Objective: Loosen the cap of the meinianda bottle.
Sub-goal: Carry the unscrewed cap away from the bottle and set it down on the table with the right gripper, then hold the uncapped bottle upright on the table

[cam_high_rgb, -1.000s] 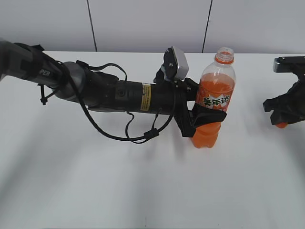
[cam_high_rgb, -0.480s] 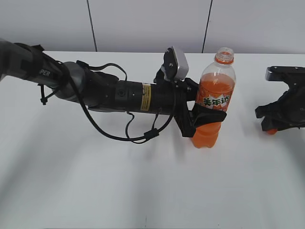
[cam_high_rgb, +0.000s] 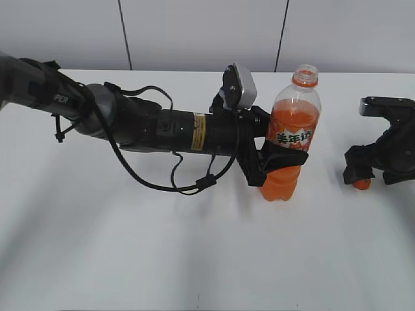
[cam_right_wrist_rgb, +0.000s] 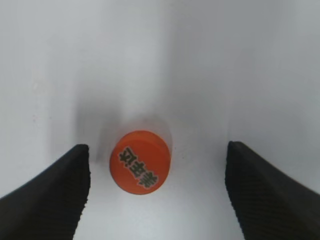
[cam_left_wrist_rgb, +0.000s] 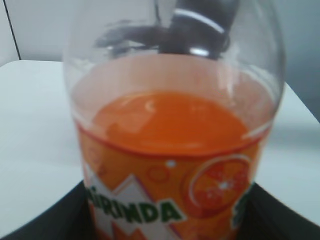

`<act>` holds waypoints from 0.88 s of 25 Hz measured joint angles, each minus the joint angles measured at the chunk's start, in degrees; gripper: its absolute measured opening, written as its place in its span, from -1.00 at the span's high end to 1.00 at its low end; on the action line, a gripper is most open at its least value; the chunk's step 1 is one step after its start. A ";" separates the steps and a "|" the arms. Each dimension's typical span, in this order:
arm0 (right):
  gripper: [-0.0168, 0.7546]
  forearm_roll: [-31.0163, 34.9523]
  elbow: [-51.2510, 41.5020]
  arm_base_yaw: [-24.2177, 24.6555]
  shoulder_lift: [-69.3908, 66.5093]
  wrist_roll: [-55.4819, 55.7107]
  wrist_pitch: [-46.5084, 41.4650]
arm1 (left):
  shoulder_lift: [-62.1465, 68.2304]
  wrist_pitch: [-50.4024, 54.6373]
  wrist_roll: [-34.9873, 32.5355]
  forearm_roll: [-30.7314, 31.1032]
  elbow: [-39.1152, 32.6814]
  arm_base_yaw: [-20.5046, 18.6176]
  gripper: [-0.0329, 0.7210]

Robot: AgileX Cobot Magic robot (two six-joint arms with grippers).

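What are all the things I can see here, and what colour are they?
Meinianda bottle: one, clear with orange soda and an orange label, upright mid-table, no cap on its neck.
Cap: one, orange, lying on the table at the right.
Table: one, white, under everything.
Left gripper: one, black, shut around the bottle's middle.
Right gripper: one, black, open, fingers either side of the cap, not touching it.

A white worktop (cam_high_rgb: 130,259) fills the scene, its far edge running straight across. Behind it stands a pale grey panelled wall (cam_high_rgb: 201,32), split by two thin dark vertical seams. Soft, even light leaves faint shadows on the surface.
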State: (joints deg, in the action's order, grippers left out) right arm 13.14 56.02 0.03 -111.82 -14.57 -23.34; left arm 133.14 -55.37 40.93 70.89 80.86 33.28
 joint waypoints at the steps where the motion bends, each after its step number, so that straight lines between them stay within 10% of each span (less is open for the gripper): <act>1: -0.69 0.41 0.00 0.00 0.00 0.00 -0.06 | 0.00 0.05 0.00 0.00 0.00 0.00 -0.22; 22: -0.59 1.39 0.00 0.00 9.72 0.00 -2.38 | 0.00 -3.61 0.00 2.64 0.00 -0.88 -0.70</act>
State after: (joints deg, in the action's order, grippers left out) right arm 14.53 56.02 0.03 -102.10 -14.57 -25.72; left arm 133.14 -58.97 40.93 73.54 80.86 32.40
